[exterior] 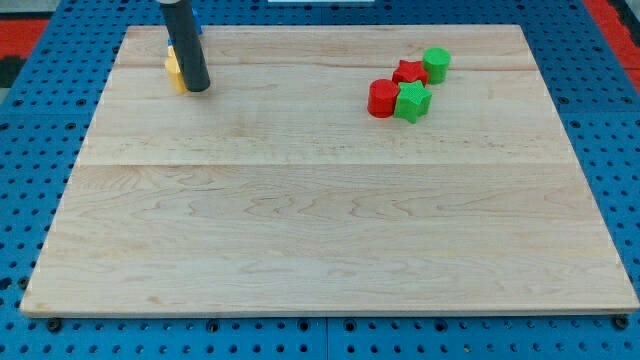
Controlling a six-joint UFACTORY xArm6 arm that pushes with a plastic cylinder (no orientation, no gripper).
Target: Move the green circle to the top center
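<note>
The green circle (436,64) is a short cylinder at the view's upper right on the wooden board (330,230). It touches a red star (409,72). Below them sit a red circle (382,98) and a green star (412,101), side by side. My tip (197,88) is at the view's upper left, far to the left of the green circle. It rests against a yellow block (175,73), which the rod mostly hides. A bit of a blue block (197,24) shows behind the rod.
The board lies on a blue perforated table (30,150). A red area (25,25) shows at the view's top left corner.
</note>
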